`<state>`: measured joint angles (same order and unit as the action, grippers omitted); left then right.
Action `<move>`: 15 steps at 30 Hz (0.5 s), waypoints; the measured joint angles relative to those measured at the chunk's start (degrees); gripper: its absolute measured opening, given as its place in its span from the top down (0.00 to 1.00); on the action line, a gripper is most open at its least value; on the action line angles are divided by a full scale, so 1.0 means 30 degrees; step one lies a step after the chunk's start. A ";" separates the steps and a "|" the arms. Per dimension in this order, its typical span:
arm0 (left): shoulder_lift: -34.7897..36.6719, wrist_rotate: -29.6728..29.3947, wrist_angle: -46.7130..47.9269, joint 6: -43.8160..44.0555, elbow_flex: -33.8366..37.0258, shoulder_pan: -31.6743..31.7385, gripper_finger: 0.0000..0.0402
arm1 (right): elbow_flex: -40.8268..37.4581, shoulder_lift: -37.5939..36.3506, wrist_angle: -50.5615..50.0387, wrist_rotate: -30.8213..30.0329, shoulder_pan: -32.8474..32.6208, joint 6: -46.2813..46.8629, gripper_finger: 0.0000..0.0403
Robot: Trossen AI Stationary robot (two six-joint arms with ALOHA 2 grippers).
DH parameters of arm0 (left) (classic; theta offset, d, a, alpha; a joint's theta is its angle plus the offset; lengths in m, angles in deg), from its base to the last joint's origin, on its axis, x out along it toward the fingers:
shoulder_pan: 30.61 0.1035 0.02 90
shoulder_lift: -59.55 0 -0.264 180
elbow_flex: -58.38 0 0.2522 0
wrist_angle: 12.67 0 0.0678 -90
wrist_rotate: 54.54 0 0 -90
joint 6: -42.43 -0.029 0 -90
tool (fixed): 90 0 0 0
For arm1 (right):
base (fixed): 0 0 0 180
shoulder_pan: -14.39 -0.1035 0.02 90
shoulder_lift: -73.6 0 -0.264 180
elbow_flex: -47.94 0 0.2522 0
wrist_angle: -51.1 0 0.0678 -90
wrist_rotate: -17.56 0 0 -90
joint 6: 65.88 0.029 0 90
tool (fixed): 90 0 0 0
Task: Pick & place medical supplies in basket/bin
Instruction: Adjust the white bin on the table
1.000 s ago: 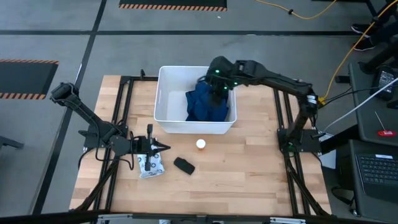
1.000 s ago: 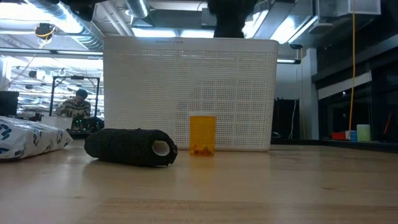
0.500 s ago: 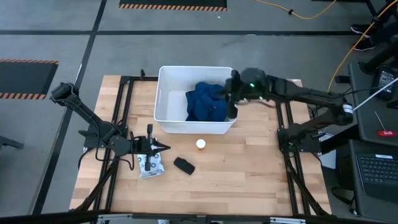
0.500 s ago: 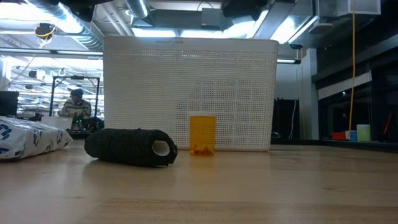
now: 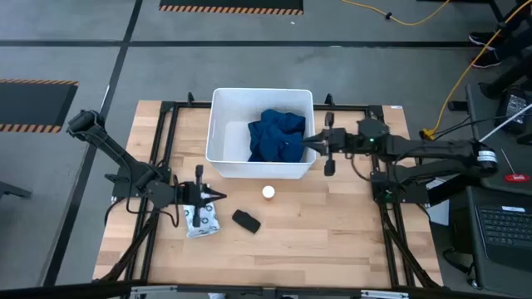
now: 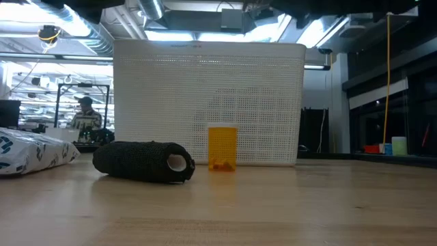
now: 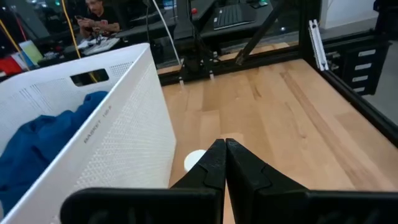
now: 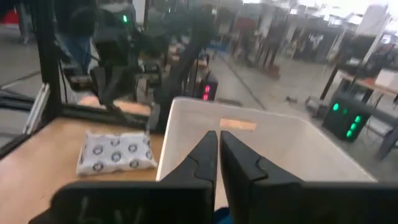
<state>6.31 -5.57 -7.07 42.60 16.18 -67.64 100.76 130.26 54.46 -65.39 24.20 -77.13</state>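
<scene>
Two hands were pinched shut and empty: your left hand (image 5: 223, 197) sat by the surface's left edge over the packet (image 5: 200, 221), and your right hand (image 5: 307, 141) hovered at the tub's (image 5: 218, 133) right wall. Blue cloth (image 5: 276, 136) lay inside; black oblong (image 5: 245, 221) and orange bottle (image 5: 268, 193) lay before the tub.

The left gripper (image 7: 225, 163) has its fingers pressed together, with a white cap (image 7: 195, 160) just beyond. The white tub (image 7: 118, 130) holds a blue cloth (image 7: 43, 143).

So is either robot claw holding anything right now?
No. The right claw is shut and empty beside the tub; the left claw is shut and empty too.
</scene>
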 joint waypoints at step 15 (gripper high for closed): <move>0.0288 0.0001 0.0241 -0.0969 0.0000 0.0000 0.99 | -0.0639 -0.0319 -0.0337 0.0015 0.0000 0.0147 0.94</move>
<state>7.17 -5.57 -6.35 39.69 16.18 -67.64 98.85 129.30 53.45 -65.35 24.20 -76.69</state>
